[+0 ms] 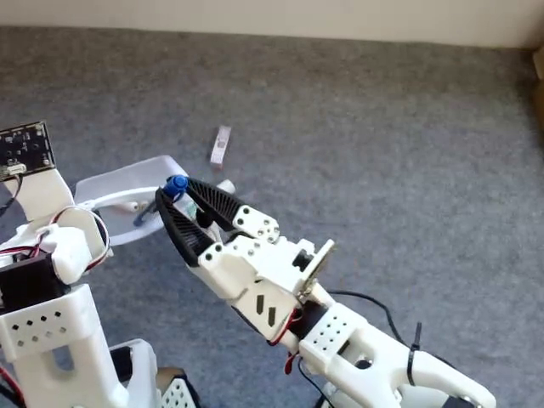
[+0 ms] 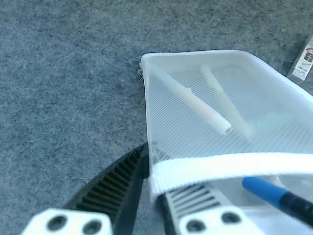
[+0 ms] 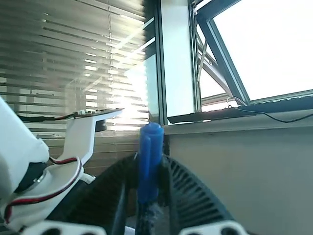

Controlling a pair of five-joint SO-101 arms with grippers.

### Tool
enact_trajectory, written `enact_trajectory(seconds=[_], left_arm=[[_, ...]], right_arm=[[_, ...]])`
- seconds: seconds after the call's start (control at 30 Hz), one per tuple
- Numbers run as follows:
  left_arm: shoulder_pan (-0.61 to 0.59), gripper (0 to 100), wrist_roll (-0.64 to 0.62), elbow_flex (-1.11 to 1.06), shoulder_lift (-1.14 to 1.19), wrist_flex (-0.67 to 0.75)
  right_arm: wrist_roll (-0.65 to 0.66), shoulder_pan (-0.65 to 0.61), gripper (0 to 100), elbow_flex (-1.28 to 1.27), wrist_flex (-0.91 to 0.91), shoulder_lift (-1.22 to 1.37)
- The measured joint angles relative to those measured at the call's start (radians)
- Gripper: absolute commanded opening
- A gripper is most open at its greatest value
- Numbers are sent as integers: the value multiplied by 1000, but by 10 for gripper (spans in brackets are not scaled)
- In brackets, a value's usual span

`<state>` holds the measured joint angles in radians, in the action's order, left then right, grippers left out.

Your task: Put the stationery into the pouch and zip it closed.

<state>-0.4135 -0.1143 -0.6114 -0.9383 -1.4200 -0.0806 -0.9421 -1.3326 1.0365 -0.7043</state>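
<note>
Pen at pouch mouth, both tools loaded.

Your left gripper is closed on a corner of the pouch, at the white band along its mouth, and holds it up off the grey surface. Your right gripper is closed narrow on the pen, with the blue end sticking out past the black fingers. In the left wrist view that blue end sits right at the white band; you cannot tell whether it is inside the mouth. Two white sticks lie inside the mesh, side by side and slanted. A small flat white piece lies on the grey surface near the pouch, apart from it and from both grippers.
</note>
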Motion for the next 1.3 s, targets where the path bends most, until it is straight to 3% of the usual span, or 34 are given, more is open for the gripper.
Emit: enact_trajectory(seconds=[0.17, 0.43, 0.67, 1.3], left_arm=[[0, 5, 0, 0, 0, 0], [0, 5, 0, 0, 0, 0], [0, 5, 0, 0, 0, 0], [-26, 5, 15, 0, 0, 0]], right_arm=[[0, -61, 4, 3, -21, 3], [2, -89, 9, 11, -307, 3], [2, -94, 157, 11, -354, 3], [2, -97, 156, 11, -354, 3]])
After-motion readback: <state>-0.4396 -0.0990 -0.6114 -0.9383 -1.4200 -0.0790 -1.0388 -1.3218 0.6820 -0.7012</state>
